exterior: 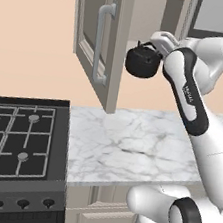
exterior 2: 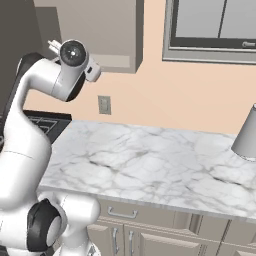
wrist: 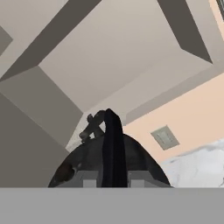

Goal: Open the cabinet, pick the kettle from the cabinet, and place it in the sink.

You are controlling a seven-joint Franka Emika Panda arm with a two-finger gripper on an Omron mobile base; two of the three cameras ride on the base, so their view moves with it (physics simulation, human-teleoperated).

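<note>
The tool (wrist: 109, 175) is pinched on the arched handle of the kettle (exterior: 142, 61), one fingertip on each side of the handle in the hand view. The kettle hangs in the air, clear of the surface (exterior: 128, 146), just in front of the open cabinet (exterior: 101, 41). Left to right in the left base view: the black stove (exterior: 20, 145) at the lower left; the cabinet door swung outward with its vertical bar handle (exterior: 101, 43); the kettle just right of the door edge; then the white arm. In the hand view the cabinet interior lies behind the kettle, and a wall outlet (wrist: 165, 137) sits to its right
</note>
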